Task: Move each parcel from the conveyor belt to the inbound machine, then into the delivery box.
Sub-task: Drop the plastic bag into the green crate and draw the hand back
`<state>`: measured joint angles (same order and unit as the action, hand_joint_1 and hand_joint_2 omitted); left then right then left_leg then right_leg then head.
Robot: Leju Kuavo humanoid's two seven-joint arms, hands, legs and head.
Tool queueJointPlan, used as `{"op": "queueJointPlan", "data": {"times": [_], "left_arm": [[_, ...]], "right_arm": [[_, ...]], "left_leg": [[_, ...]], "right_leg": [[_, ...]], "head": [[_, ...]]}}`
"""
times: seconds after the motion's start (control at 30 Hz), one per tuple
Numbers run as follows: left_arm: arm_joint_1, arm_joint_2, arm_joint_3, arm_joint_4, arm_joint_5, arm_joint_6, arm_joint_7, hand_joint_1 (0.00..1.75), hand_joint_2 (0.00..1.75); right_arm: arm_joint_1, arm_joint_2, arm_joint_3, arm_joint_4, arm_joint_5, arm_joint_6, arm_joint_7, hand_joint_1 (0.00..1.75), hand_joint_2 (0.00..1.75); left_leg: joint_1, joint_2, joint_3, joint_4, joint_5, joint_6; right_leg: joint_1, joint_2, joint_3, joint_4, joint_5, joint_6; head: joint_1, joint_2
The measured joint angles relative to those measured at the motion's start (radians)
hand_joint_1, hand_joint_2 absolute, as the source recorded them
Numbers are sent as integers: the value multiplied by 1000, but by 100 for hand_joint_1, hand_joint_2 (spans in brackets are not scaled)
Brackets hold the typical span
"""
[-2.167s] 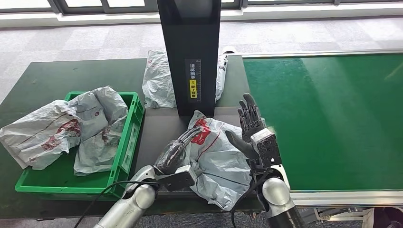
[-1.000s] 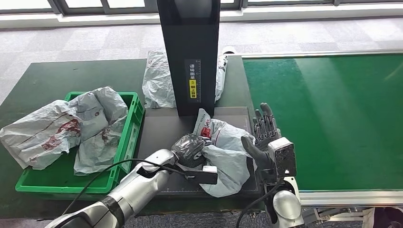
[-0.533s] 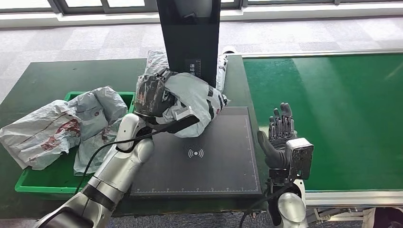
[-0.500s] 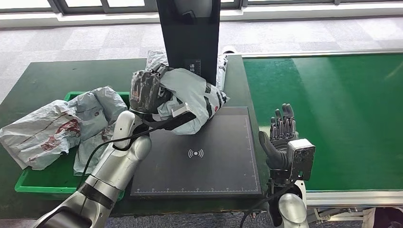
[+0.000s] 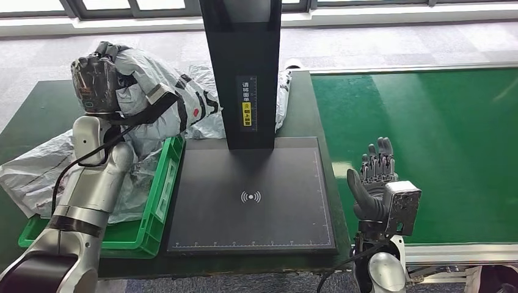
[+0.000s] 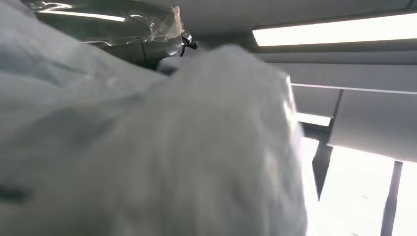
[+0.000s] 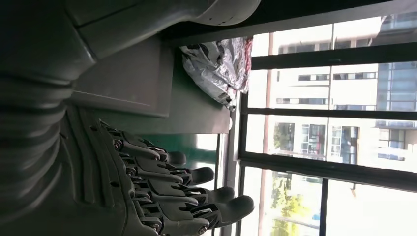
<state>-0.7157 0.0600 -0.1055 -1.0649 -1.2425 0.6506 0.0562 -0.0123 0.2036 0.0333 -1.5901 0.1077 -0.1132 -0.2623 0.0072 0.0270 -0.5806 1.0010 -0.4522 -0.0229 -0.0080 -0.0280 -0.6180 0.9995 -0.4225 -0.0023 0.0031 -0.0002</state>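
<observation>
up high, the left hand (image 5: 96, 82) grips a crumpled grey plastic parcel (image 5: 162, 101) above the green plastic crate (image 5: 160, 195) — right hand (image 5: 379, 186) empty, fingers spread.

Contactless-wave symbol on scanner pad (image 5: 250, 196). Vertical Chinese label with yellow tag on black column (image 5: 247, 101), too small to read.

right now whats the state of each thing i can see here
left hand: raised, gripping a grey parcel above the green delivery box
right hand: holding nothing, fingers apart, upright at the conveyor's near edge
inbound machine pad: bare
conveyor belt: no parcel on it
delivery box: holds crumpled grey parcels, one hanging over its rim
parcel behind the machine post: lying on the table
</observation>
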Motion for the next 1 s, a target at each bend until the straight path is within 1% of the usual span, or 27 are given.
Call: {"op": "queueJointPlan", "data": {"times": [0.1, 0.3, 0.47, 0.63, 0.77, 0.87, 1.0], "left_arm": [[-1, 12, 19, 19, -3, 5, 0, 175, 175], [-2, 26, 43, 69, -91, -12, 50, 175, 175], [7, 28, 59, 152, -94, -104, 14, 175, 175], [23, 24, 59, 195, -85, -147, 2, 175, 175], [41, 23, 59, 208, -83, -247, 18, 175, 175], [72, 28, 59, 212, -88, -244, 58, 175, 175], [113, 54, 62, 205, -88, -219, 92, 175, 175]], "right_arm": [[-1, 2, -7, -2, 2, 4, 4, 0, 175], [0, 9, -25, -13, 16, 8, 12, 0, 175], [20, 12, -59, -49, 27, 8, 17, 0, 175], [36, 13, -83, -74, 29, 11, 20, 0, 175], [48, 14, -97, -86, 28, 15, 21, 0, 175], [62, 14, -105, -95, 27, 23, 21, 0, 175], [76, 14, -117, -99, 25, 30, 21, 0, 175]], "left_leg": [[0, -2, -1, 0, 0, 0], [0, -1, -1, 0, 0, 0], [0, -1, -1, 0, 0, 0], [0, -1, -1, 0, 0, 0], [0, -1, -1, 0, -1, 0], [0, 0, -1, 0, -1, 0], [0, 1, -1, 0, -1, 0]], "right_leg": [[0, -2, 0, 0, 0, 0], [-1, 0, 0, -1, 0, 0], [0, -1, 0, -1, 0, 0], [0, 0, 0, -1, 0, 0], [0, 0, 0, -1, 0, 0], [0, 0, 0, -1, 0, 0], [0, 1, 0, -1, 0, 0]], "head": [[0, 0], [0, 0], [0, 0], [0, 0], [0, 0], [0, 0], [0, 0]]}}
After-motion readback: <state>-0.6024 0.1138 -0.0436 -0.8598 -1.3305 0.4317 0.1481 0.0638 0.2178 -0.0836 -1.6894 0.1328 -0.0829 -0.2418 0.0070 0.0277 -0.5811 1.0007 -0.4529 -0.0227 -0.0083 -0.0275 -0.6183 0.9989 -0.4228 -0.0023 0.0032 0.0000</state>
